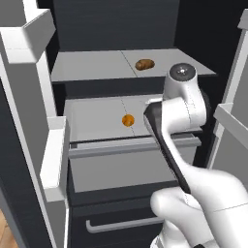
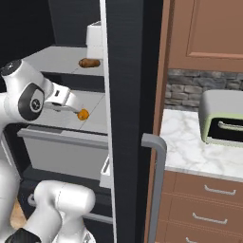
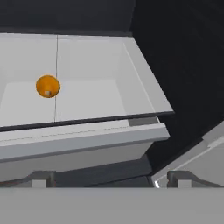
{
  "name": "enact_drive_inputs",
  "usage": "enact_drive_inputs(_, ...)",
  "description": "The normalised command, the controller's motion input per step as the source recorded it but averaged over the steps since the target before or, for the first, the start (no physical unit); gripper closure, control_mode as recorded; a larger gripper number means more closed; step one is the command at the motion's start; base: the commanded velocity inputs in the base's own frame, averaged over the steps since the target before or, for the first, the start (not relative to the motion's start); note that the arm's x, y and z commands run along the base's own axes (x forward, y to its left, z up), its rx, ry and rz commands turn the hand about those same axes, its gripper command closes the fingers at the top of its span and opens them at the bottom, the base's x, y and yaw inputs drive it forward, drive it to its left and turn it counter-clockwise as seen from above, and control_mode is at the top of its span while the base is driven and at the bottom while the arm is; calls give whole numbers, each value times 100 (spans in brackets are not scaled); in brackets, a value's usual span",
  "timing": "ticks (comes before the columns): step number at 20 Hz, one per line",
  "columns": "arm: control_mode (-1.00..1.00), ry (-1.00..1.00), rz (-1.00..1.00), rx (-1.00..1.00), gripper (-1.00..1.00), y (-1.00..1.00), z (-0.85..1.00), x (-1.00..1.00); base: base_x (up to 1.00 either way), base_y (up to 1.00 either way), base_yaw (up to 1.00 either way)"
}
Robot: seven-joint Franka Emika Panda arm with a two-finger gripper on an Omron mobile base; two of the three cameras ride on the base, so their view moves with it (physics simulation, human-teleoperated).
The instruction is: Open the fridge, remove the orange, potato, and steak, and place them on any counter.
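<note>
The tall black French-door fridge (image 1: pixel 116 29) stands with both doors swung wide, its light grey interior laid open. On the upper grey shelf (image 1: pixel 92 65) rests the small brown oval potato (image 1: pixel 144 64), toward the right half of that shelf; the right base view shows it too (image 2: pixel 88 62), lying just left of the dark door edge. One level down, the small bright orange ball of an orange (image 1: pixel 128 120) sits on the lower grey shelf (image 1: pixel 92 118), near the seam that runs down the shelf's middle. In the hand view the orange (image 3: pixel 47 86) lies on the left part of that pale tray-like shelf (image 3: pixel 100 96), well back from the shelf's front lip.

The white arm's two-finger gripper (image 3: pixel 109 178) has its jaws spread wide apart (nothing between them), the two small tips rising at the bottom of the hand view in front of the shelf's front lip, short of the orange and to its right. From the right base view the hand reaches in toward the orange (image 2: pixel 83 114), close beside it; whether it touches cannot be told there.

Below the shelves is a dark lower drawer with a grey bar handle (image 1: pixel 123 224). To the right of the fridge lies the white marble counter with grey veining (image 2: pixel 190 147), bearing a pale green toaster oven (image 2: pixel 220 118). No writing or brand marks can be read anywhere.
</note>
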Motion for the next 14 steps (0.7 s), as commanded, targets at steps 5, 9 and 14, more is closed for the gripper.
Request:
enact_drive_inputs(5,-100,-5,0,-7,-100,0,94,58,0,0,0)
enact_drive_inputs(9,-100,-4,-4,5,-100,2,66,83,0,0,0)
enact_drive_inputs(14,-100,-7,-21,7,-100,3,2,77,0,0,0)
